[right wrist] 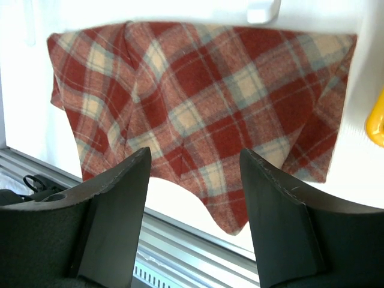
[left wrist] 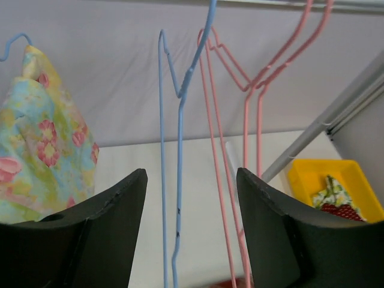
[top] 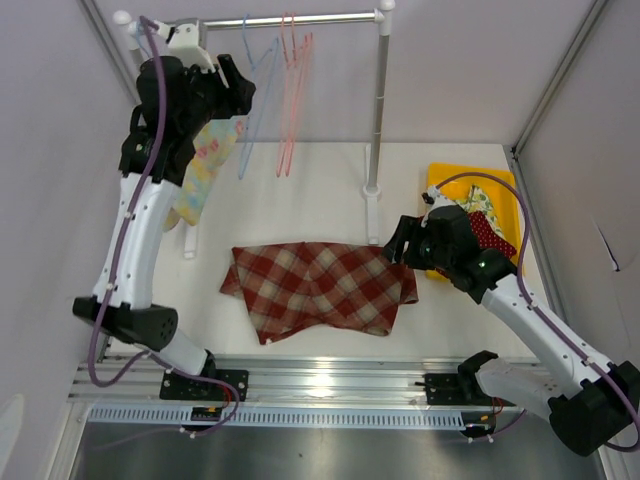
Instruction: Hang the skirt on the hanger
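The skirt (top: 320,285), red plaid, lies spread flat on the white bench (top: 300,190), near the front edge and between the two arm bases. The right gripper (top: 393,243) hovers just at the skirt's right edge. In its wrist view the plaid cloth fills the gap between the two fingers (right wrist: 120,198). The right arm reaches from its near-right base forward and to the left, staying low, with the wrist tipped down toward the cloth. Its jaws stand wide apart and hold nothing; whether a fingertip brushes the fabric cannot be told.

Just behind that wrist a yellow bin (top: 440,172) holds folded cloth.

Farther back, the left arm rises steeply from its near-left base to the rail (top: 300,18) of the clothes rack. The left gripper (top: 243,92) is well apart from the skirt, high above the bench, and points at the blue hanger (left wrist: 180,150). In the wrist view that hanger's wire hangs in the gap between the fingers, beyond their tips. These jaws are also spread and grasp nothing. The pink hangers (left wrist: 252,120) hang just to the right of the blue one. A floral garment (top: 208,165) hangs to its left, beside the arm.
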`<state>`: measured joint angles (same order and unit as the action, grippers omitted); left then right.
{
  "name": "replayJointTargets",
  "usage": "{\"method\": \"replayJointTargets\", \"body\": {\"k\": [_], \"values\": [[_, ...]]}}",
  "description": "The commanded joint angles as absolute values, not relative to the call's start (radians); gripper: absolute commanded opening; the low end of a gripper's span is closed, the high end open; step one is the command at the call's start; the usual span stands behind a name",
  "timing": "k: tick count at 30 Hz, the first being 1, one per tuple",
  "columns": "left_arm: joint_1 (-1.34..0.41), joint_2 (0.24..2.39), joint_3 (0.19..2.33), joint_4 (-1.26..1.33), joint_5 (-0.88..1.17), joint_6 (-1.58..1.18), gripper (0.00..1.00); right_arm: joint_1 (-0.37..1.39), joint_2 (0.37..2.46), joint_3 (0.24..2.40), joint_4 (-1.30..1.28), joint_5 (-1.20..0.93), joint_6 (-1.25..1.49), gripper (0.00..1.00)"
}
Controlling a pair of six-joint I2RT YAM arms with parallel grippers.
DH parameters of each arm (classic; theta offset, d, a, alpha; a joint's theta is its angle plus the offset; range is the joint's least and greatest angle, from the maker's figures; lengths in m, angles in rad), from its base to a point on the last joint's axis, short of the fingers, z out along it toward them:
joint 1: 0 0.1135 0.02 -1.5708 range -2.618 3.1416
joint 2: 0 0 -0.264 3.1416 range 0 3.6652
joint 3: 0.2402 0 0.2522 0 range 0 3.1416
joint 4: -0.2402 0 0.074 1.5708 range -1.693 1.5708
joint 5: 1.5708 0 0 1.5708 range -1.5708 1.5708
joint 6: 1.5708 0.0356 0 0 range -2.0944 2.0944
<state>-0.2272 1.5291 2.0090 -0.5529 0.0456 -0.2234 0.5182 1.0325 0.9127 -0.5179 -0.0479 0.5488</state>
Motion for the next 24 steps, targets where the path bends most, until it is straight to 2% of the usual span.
{"method": "replayJointTargets", "body": {"k": [1,6,13,24], "values": [[-0.221,1.612,2.12,-0.598,0.012,-0.153,0.67,0.509,1.043,0.977,-0.509,-0.066,0.522,0.66],[-0.221,1.742,2.235,-0.607,-0.026,-0.123,0.66,0.503,1.058,0.997,-0.506,-0.075,0.509,0.66],[-0.222,1.767,2.223,-0.598,-0.012,-0.124,0.59,0.502,1.066,0.982,-0.491,-0.078,0.508,0.64],[-0.224,1.764,2.207,-0.594,-0.008,-0.121,0.26,0.5,1.06,0.977,-0.491,-0.087,0.511,0.61]]}}
